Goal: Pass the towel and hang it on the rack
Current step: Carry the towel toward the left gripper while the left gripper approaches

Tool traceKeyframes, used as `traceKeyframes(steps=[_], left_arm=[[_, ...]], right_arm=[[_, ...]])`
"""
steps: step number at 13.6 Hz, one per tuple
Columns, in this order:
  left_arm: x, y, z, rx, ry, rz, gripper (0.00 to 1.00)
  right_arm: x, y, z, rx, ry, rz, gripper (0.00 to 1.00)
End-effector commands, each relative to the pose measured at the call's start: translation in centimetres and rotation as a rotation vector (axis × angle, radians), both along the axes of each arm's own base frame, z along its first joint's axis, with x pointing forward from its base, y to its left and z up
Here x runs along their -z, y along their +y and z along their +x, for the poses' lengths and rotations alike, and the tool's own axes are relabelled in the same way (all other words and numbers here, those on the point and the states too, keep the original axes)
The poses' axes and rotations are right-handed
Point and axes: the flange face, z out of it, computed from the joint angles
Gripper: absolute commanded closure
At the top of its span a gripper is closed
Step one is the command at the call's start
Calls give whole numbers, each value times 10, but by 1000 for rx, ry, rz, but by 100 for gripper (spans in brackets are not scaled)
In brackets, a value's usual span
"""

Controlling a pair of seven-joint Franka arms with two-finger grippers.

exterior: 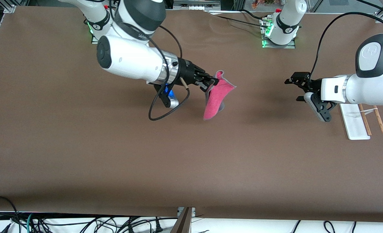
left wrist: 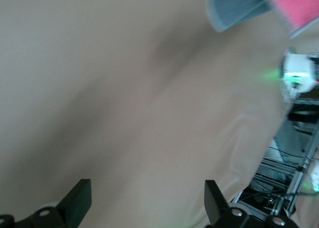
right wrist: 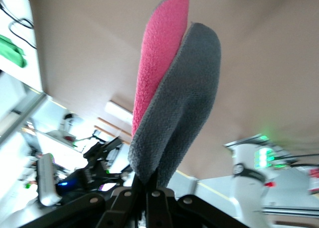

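My right gripper (exterior: pixel 211 83) is shut on the towel (exterior: pixel 216 98), holding it in the air over the middle of the table. The towel hangs folded, its pink face and grey reverse showing in the right wrist view (right wrist: pixel 172 96). My left gripper (exterior: pixel 291 86) is open and empty, up over the table between the towel and the rack. The rack (exterior: pixel 356 123) lies at the left arm's end of the table, its white base plate and two brown rods (exterior: pixel 379 120) partly under the left arm. A corner of the towel (left wrist: pixel 294 4) shows in the left wrist view.
The brown table (exterior: pixel 191 161) runs wide toward the front camera. A black cable loop (exterior: pixel 165 110) hangs under the right wrist. The arm bases (exterior: pixel 280 32) stand along the table's edge farthest from the front camera.
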Motion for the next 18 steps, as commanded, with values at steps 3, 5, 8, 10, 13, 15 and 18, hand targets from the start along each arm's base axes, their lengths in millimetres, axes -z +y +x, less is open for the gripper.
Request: traceKeyframes(steps=[3,5,8,10,13,15,18], left_arm=[[-7,-38,4,240,-193,-326,0],[-17,-57,4,342,-309,-439,0],[-34,-67,0,439,-415,-508,2],[-39,-82,-6,487,-446,-550,8],[-45,-98,-7,500,-477,-553,13],[-47,-110,-11,511,-495,-549,31],[-50,-118,-12,527,-515,-541,100]], right_arm=[[-14,39,-19,148,48,67,100],[-12,51,-29,147,61,66,100],[-14,57,-35,151,53,72,100],[-14,57,-35,152,51,71,100],[-14,57,-35,151,52,71,100],[-14,57,-35,152,51,71,100],[-14,57,-35,153,50,71,100]])
